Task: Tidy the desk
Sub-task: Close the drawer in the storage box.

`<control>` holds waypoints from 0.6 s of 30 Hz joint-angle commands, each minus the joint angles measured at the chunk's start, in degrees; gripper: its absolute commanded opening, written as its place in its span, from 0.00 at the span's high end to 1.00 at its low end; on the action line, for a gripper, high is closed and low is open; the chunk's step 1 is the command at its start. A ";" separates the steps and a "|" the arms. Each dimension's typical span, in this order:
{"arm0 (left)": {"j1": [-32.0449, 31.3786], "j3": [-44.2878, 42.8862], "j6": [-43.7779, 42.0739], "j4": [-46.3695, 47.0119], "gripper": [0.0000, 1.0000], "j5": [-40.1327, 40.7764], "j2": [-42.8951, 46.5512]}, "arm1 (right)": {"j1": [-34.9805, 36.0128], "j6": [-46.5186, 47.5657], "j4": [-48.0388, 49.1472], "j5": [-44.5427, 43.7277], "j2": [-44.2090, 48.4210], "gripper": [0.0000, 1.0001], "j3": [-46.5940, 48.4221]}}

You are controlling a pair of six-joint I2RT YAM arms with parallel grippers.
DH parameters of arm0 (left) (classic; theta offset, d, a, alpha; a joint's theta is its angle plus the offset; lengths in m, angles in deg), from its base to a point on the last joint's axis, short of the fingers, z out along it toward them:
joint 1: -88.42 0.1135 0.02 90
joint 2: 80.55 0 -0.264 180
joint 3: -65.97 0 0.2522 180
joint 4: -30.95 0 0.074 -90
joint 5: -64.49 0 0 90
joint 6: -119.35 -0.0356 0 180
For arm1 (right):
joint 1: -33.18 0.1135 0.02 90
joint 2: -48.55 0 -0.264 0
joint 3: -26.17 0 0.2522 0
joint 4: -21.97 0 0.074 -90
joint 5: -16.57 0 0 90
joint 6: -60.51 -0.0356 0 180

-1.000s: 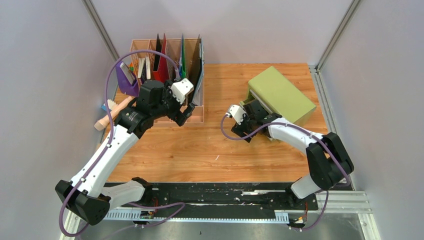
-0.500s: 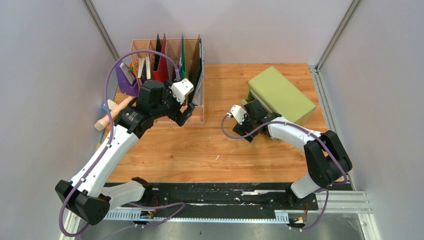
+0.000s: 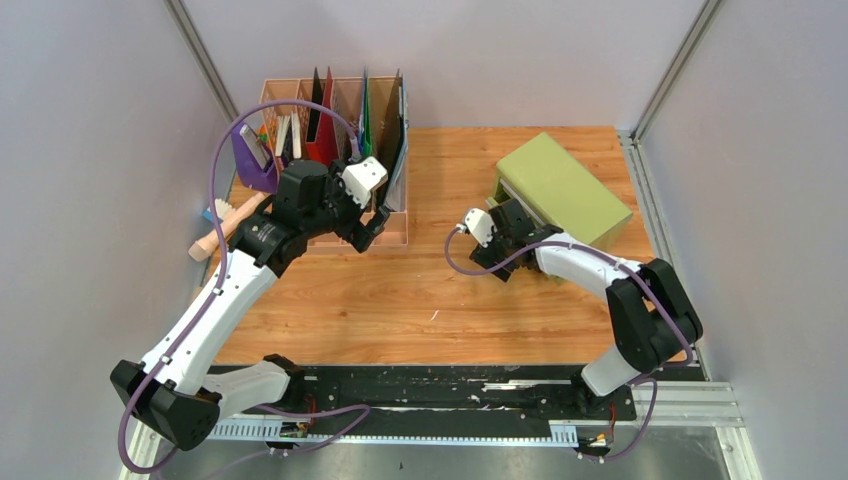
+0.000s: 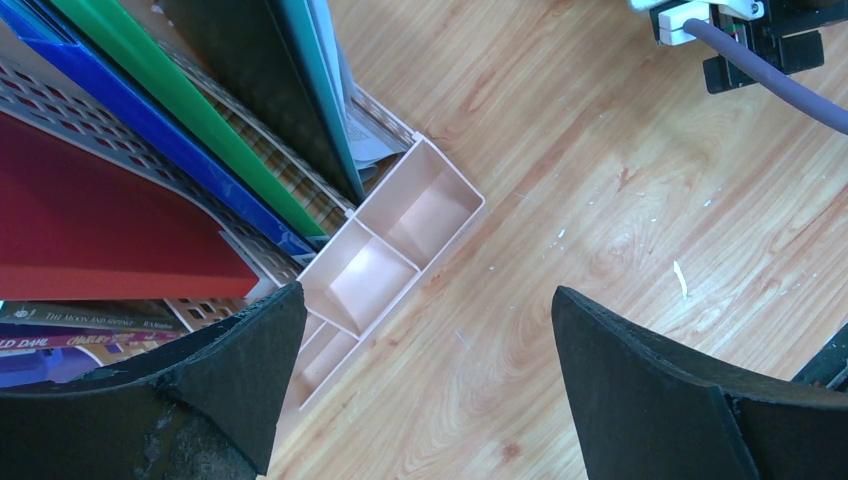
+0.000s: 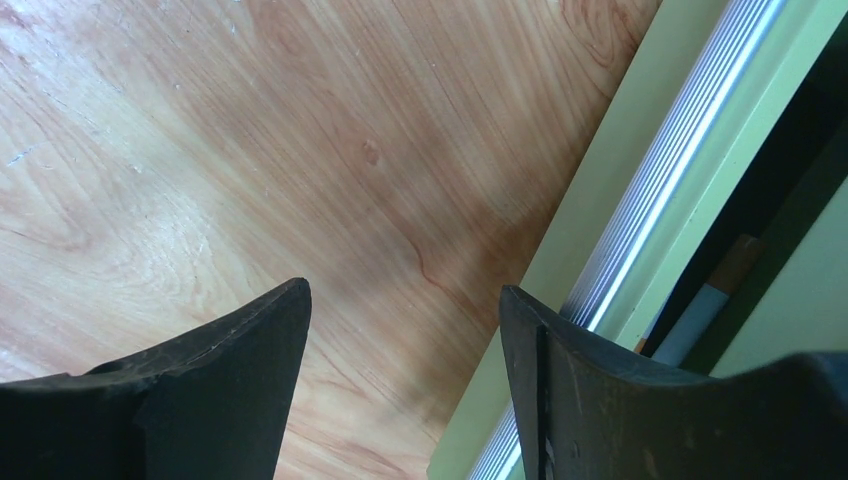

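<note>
The desk is a light orange-brown wooden top. My left gripper hovers open over the front right corner of the pink desk organizer, above its small empty tray compartments, with nothing between the fingers. My right gripper is open at the front of the small green drawer cabinet. Its right finger lies over the green drawer front and the drawer's silver handle strip. Bare wood shows between the jaws. The drawer stands slightly ajar, with a dark gap behind it.
Upright folders in red, green and black fill the organizer; books lie at its left. A purple holder and a wooden brush sit at the desk's left edge. A black rail runs along the front.
The right gripper has edged a little closer to the cabinet front. The left arm has not moved.
</note>
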State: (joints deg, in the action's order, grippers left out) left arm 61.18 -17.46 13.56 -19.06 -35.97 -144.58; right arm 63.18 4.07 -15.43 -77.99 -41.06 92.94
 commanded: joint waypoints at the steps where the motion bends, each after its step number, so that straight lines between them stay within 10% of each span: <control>1: 0.46 0.03 -0.56 1.62 0.00 -1.03 1.52 | -0.44 -0.35 1.38 1.08 1.29 0.30 0.98; 18: 0.53 0.23 -0.55 1.62 0.00 -1.13 1.89 | -1.80 -0.09 2.27 -5.83 -1.30 0.31 1.32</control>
State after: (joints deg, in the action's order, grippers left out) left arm 61.22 -17.46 13.56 -19.02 -35.99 -144.25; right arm 62.59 4.14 -14.97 -79.80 -42.21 92.94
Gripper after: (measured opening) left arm 0.998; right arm 0.693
